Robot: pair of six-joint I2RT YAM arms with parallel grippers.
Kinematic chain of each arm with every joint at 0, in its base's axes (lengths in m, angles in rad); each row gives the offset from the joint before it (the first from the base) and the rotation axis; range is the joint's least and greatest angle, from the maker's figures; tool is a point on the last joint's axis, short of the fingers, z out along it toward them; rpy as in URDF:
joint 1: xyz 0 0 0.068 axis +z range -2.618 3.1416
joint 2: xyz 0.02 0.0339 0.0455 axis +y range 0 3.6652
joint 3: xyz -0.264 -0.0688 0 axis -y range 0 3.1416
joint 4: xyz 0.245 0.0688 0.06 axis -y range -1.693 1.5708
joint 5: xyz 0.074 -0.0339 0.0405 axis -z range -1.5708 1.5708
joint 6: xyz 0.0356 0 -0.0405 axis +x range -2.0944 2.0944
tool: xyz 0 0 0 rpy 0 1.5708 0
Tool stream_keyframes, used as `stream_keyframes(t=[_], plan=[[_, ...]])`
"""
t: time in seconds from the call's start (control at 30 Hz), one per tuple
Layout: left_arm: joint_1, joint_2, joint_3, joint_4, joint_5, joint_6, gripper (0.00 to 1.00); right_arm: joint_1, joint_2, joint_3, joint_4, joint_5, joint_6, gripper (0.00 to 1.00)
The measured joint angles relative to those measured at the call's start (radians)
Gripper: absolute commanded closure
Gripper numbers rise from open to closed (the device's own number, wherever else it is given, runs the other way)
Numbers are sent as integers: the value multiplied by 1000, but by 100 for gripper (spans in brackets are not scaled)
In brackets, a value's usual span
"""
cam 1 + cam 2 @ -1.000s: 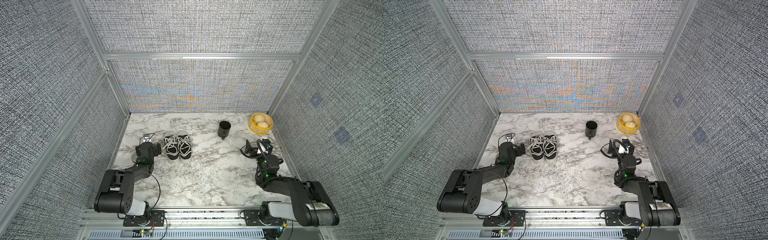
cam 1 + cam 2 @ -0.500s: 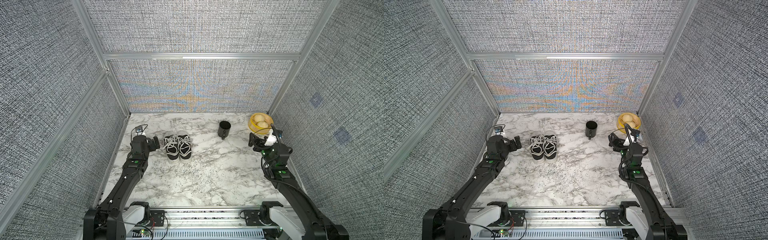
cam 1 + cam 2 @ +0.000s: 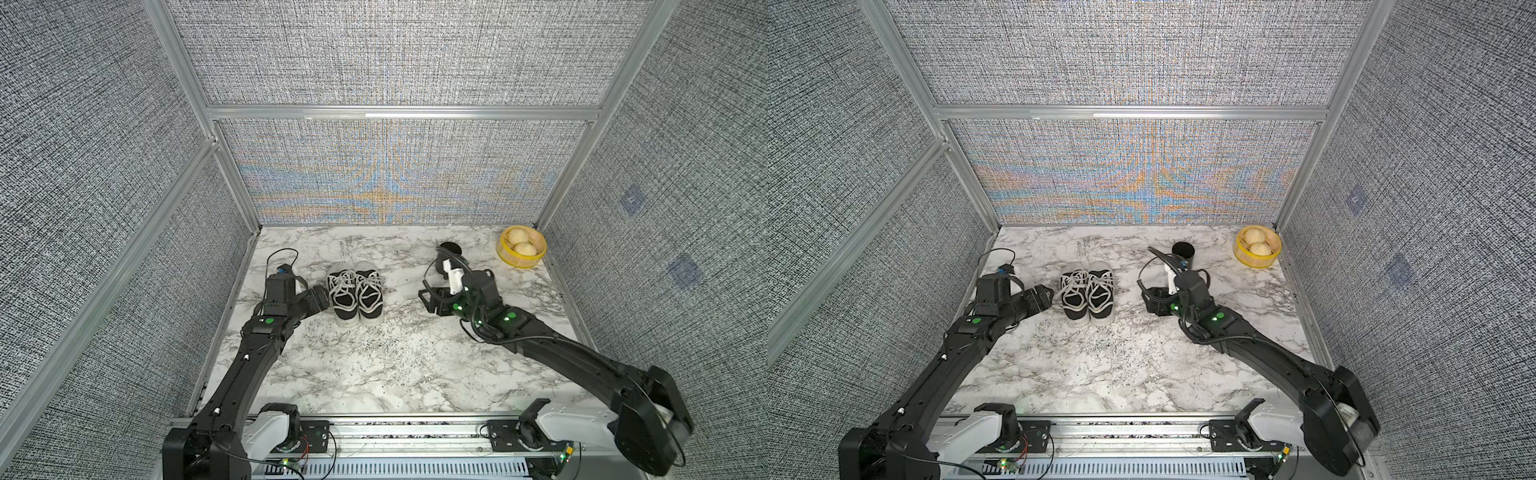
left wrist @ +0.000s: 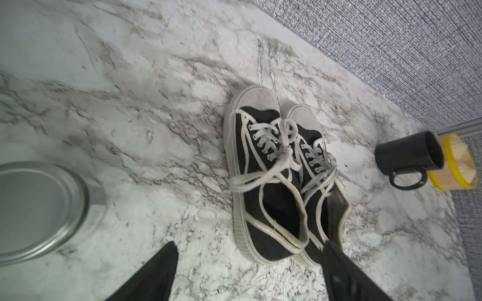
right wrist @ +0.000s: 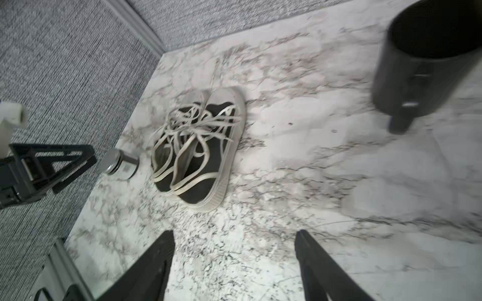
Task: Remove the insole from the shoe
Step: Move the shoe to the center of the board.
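Observation:
Two black sneakers with white laces and soles stand side by side, toes to the back wall: one shoe [image 3: 344, 298] [image 3: 1075, 298] on the left and its twin [image 3: 371, 297] on the right. The shoe openings [image 4: 276, 206] look dark, and I cannot make out the insole in them. My left gripper [image 3: 322, 297] [image 3: 1045, 297] [image 4: 250, 246] is open, just left of the heels, one finger beside the heel. My right gripper [image 3: 429, 297] [image 3: 1152, 300] [image 5: 234, 234] hangs open over bare marble, well to the right of the shoes [image 5: 198, 151].
A black mug [image 3: 451, 250] [image 4: 407, 156] [image 5: 427, 52] stands behind the right gripper. A yellow basket [image 3: 519, 262] [image 3: 1256, 261] of buns sits in the back right corner. A metal jar [image 4: 39, 208] [image 5: 120, 164] stands left of the shoes, under the left arm. Fabric walls close three sides.
Both arms unfolded and reached forward. The left gripper came up beside the shoes, the right one swung left toward the middle. Both jaws narrowed slightly.

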Motion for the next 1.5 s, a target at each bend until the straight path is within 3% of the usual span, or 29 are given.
stream_keyframes(t=[0.23, 0.63, 0.83, 1.27, 1.4, 1.5], plan=[[-3, -12, 4, -27, 52, -22, 19, 106, 272, 201, -1, -8, 0, 30], [-3, -98, -28, -47, 51, -30, 24, 122, 586, 470, -32, 3, 4, 49], [-3, -128, -25, -66, 24, -38, 28, 122, 670, 544, -71, 33, 4, 63], [-3, -143, -32, -37, -8, -43, 29, 111, 732, 589, -144, 101, 19, 61], [-3, -108, -16, -19, -8, -42, 29, 105, 745, 598, -150, 108, 19, 66], [-3, -79, -3, -13, -7, -40, 30, 98, 753, 600, -156, 104, 19, 74]])
